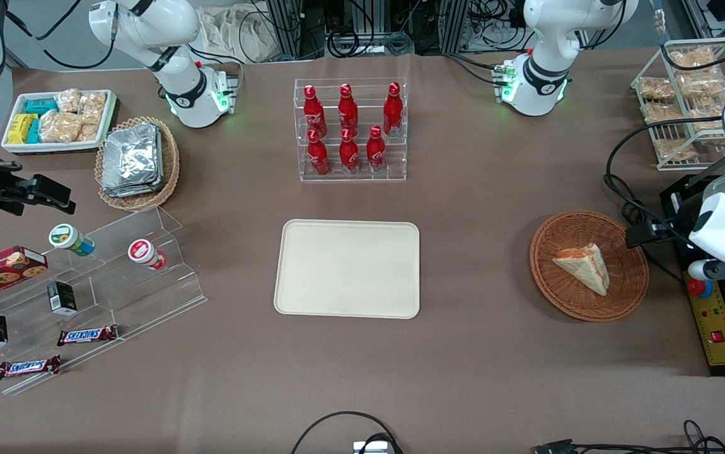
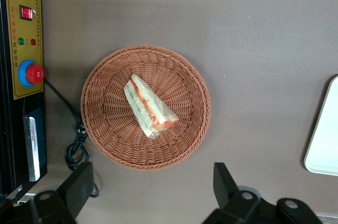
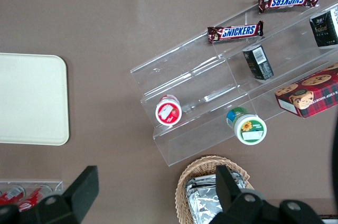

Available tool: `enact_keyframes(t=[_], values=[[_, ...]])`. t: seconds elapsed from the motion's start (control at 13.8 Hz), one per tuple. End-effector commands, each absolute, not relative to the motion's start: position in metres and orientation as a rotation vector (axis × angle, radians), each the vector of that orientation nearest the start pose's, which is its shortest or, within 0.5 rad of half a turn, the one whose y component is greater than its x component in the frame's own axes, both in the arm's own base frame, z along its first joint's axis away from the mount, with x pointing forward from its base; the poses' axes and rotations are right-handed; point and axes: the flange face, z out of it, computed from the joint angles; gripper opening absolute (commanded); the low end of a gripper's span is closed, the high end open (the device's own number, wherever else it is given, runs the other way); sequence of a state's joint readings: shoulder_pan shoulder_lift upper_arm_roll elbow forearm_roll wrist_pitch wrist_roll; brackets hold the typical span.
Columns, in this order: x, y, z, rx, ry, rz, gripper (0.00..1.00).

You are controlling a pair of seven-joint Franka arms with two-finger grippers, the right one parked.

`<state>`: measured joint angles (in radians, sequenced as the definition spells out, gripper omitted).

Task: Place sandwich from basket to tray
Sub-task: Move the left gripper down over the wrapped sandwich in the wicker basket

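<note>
Sandwich (image 2: 149, 108) is pictured lying in the reddish-brown basket (image 1: 627, 296) toward the working arm's end of the table (image 1: 476, 353), with the cream tray (image 1: 312, 296) left bare and well apart. The tool (image 2: 153, 192) is held above the basket's edge, fingers spread wide, nothing gripped. Grasp, carry and placement are all judged outstanding.

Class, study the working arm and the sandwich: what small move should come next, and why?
Probably shift over the wedge and descend. The left gripper hangs open above the table beside the round reddish-brown wicker basket, and the triangular white-bread sandwich lies in that basket, ungrasped; the cream rectangular tray holds nothing.
</note>
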<state>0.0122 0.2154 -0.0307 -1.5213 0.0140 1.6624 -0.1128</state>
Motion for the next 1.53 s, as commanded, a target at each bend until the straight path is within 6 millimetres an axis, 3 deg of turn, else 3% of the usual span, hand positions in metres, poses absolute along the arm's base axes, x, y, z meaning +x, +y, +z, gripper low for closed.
enact_keyframes(t=[0.0, 0.29, 0.44, 0.58, 0.73, 0.8, 1.09, 1.24, 1.45], values=[[0.624, -0.010, 0.533, -3.127, -0.169, 0.107, 1.00], [0.625, -0.006, 0.531, -3.110, -0.240, 0.110, 1.00], [0.624, -0.004, 0.518, -3.074, -0.448, 0.141, 1.00], [0.621, -0.005, 0.505, -2.986, -0.792, 0.166, 1.00], [0.618, -0.005, 0.483, -2.912, -0.997, 0.181, 1.00], [0.617, -0.002, 0.463, -2.902, -1.058, 0.173, 1.00], [0.599, 0.034, 0.387, -2.868, -1.246, 0.066, 1.00], [0.599, 0.034, 0.364, -2.869, -1.352, 0.058, 1.00], [0.588, 0.026, 0.339, -2.857, -1.346, 0.113, 1.00]])
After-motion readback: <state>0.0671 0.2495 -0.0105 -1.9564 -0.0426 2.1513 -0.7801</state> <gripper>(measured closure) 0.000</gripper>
